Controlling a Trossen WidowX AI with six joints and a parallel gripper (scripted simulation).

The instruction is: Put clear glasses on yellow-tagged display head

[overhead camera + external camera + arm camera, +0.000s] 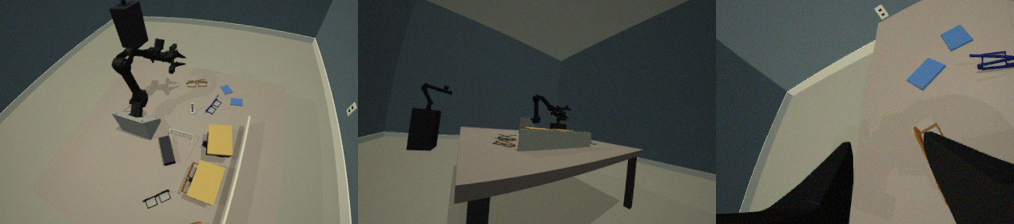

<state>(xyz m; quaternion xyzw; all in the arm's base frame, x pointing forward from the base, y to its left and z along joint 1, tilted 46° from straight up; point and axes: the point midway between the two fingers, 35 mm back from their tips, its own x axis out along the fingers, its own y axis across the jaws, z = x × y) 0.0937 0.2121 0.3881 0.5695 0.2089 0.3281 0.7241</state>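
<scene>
Thin clear-framed glasses are lying flat on the beige table; the black parallel-jaw gripper is hovering half-open, holding nothing.

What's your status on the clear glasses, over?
Gripper part open, empty, up above the brown glasses. Clear glasses on the table, not yet picked up. Black case lies close beside them.
</scene>
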